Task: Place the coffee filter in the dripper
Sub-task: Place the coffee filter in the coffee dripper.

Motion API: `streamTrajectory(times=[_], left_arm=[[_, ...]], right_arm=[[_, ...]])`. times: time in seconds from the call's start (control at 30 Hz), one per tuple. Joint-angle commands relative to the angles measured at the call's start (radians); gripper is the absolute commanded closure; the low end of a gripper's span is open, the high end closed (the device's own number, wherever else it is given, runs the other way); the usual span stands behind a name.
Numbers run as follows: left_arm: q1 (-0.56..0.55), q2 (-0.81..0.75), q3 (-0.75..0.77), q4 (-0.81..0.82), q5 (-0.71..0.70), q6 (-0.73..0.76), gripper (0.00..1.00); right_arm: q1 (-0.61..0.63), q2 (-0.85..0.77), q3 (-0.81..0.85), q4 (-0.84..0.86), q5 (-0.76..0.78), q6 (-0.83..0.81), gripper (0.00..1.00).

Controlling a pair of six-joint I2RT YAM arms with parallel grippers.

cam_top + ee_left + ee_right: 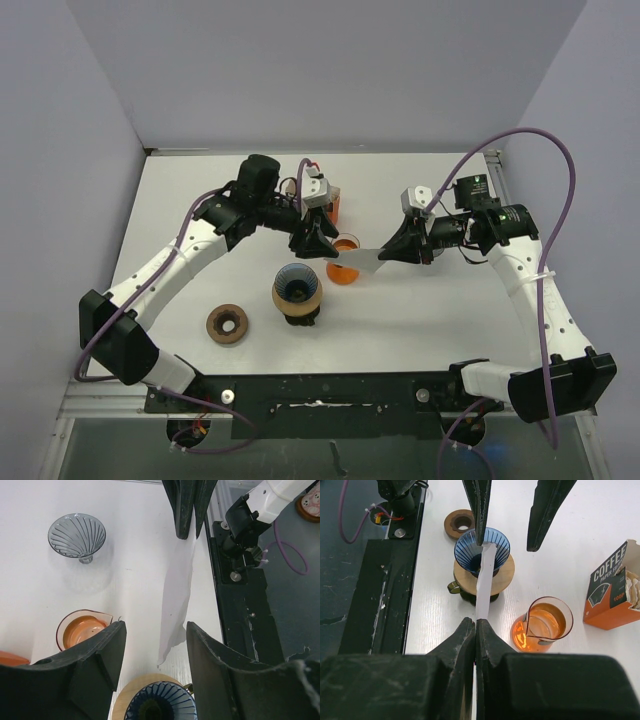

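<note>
from above, the left gripper [322,252] and the right gripper [388,252] face each other over the white table [440,310]. the paper filter [362,262] hangs in the air between them, over the orange glass pot [345,268]. the blue dripper [297,288] sits on its wood stand near them, and it has no filter in it. a brown ring [227,323] lies to its left.

from the left wrist, the left jaws stand apart with the loose end of the filter hanging between them. the right jaws pinch the far end. a clear dripper [77,534] stands on the table further off.

from the right wrist, the right jaws are squeezed tight on the filter. its far end reaches over the blue dripper. an orange box [612,592] stands on the right.
</note>
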Motion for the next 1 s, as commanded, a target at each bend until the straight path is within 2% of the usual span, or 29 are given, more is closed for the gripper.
streamTrajectory(times=[0.0,0.47,0.97], left_arm=[[-0.004,-0.011,0.024,0.007,-0.003,0.017,0.51],[0.045,-0.037,0.028,0.062,0.106,-0.059,0.51],[0.005,-0.011,0.019,0.009,-0.014,0.023,0.51]], right_arm=[[-0.003,-0.021,0.012,0.019,-0.035,-0.005,1.00],[-0.002,-0.027,0.003,0.022,-0.029,-0.005,1.00],[-0.002,-0.025,0.012,0.016,-0.035,-0.005,1.00]])
